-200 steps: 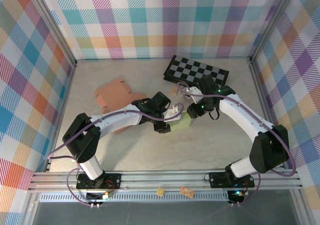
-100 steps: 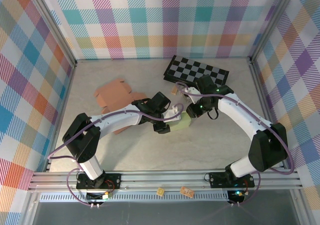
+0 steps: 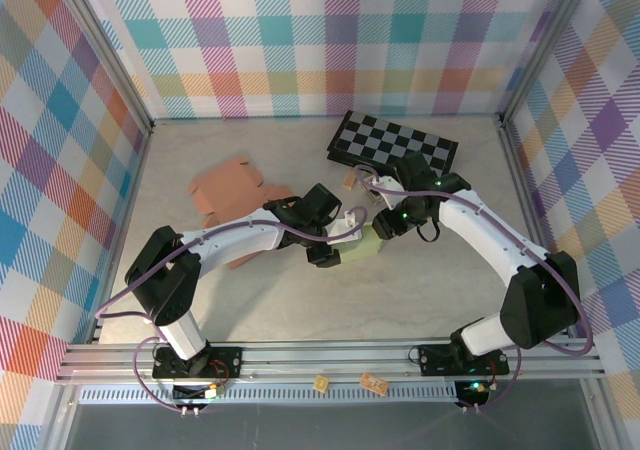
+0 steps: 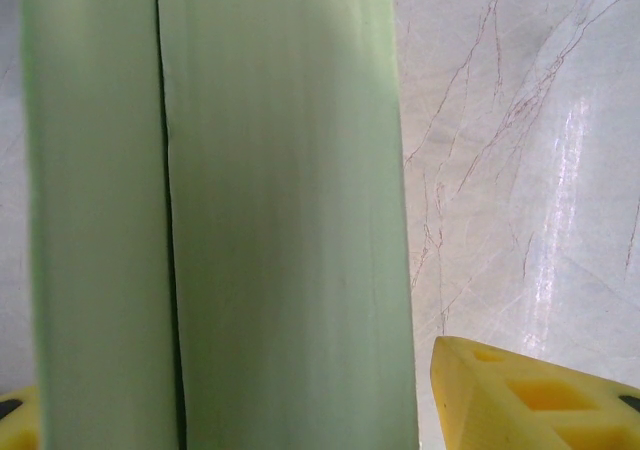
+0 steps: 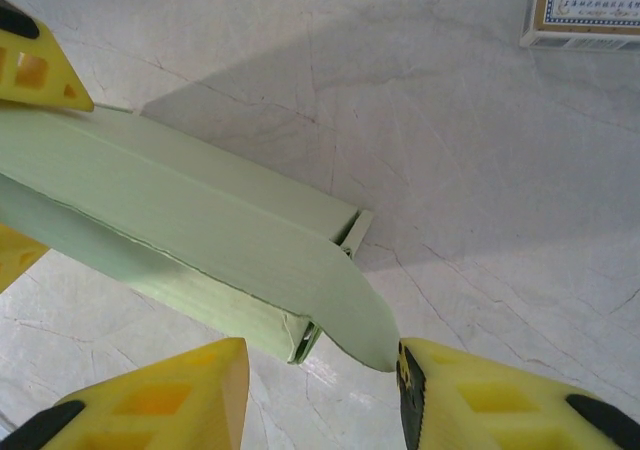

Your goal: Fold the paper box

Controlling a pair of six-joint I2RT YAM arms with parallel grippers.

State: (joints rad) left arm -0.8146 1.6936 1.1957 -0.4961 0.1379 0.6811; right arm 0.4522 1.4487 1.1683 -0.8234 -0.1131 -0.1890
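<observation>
Your left gripper [image 3: 338, 242] is clamping the green paper box [image 3: 362, 247] across its body, jaws partly apart. Your right gripper [image 5: 320, 348] is standing open, with the box's rounded flap [image 5: 350, 315] reaching between its jaws, right up against one of them. The box is lying mid-table [image 3: 400, 290], near the checkerboard [image 3: 395, 145], with the brown cardboard [image 3: 228, 188] well apart.

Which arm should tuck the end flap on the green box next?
Right. The right tool sits open at the open end of the green box, its rounded flap just ahead of the jaws. The left tool is clamped on the box body, steadying it.
</observation>
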